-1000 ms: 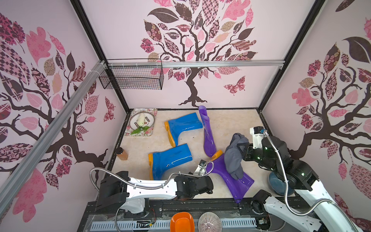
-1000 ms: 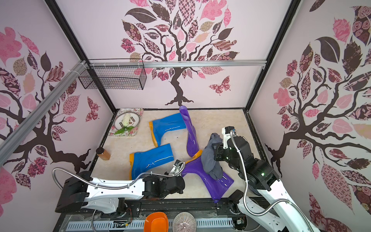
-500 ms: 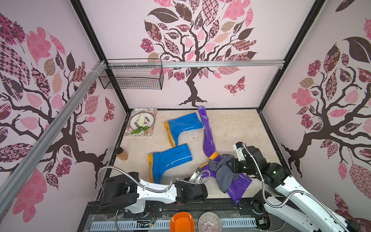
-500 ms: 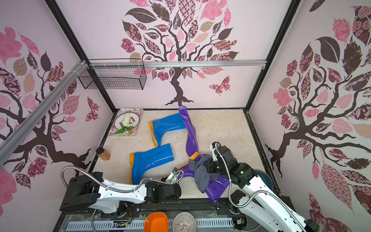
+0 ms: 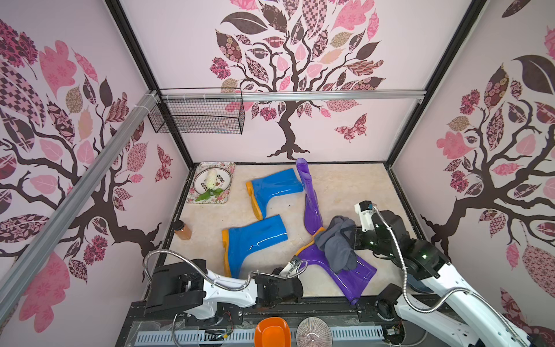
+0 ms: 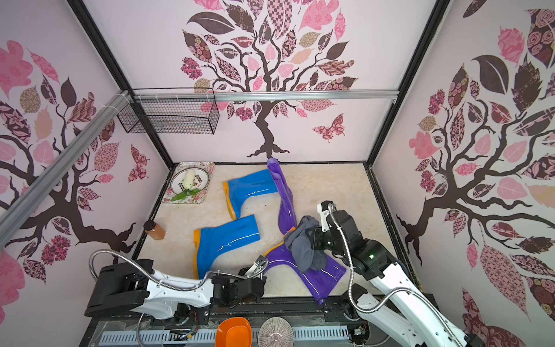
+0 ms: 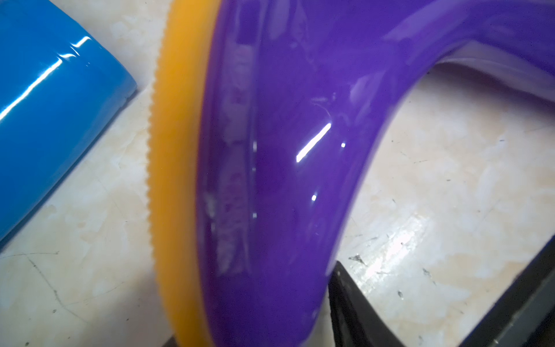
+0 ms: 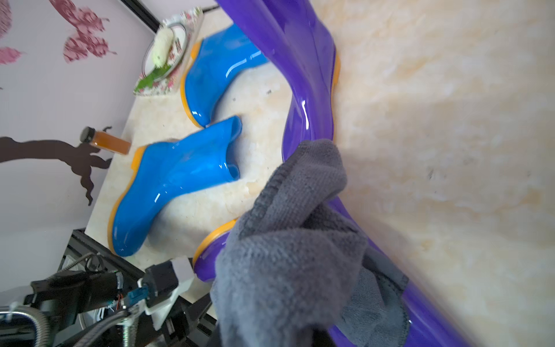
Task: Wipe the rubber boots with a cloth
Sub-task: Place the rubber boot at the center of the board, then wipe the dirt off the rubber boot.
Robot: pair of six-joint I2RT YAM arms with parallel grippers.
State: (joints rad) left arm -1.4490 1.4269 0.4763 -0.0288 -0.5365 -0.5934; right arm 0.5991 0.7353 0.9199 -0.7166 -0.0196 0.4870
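Observation:
Two blue rubber boots (image 5: 276,187) (image 5: 255,240) lie on their sides left of centre. One purple boot (image 5: 310,195) stands upright in the middle. The other purple boot (image 5: 357,276) lies near the front edge. A dark grey cloth (image 5: 336,243) (image 8: 285,255) drapes over the lying boot's ankle, with my right gripper (image 5: 351,240) shut on it; the jaws are buried in the fabric. My left gripper (image 7: 255,306) is low at the front and open. The orange-soled foot of the lying purple boot (image 7: 270,180) sits between its fingers (image 7: 345,300), with a small gap showing.
A floral tray (image 5: 192,199) with a plate and a vegetable sits at the back left. An amber bottle (image 5: 183,230) stands by the left wall. A wire basket (image 5: 198,115) hangs above. An orange bowl (image 5: 271,332) and a ribbed plate (image 5: 313,332) sit below the black front rail.
My left gripper has opened and drawn back a little. My right gripper dragged the cloth down the lying purple boot toward the front, then back up toward its ankle.

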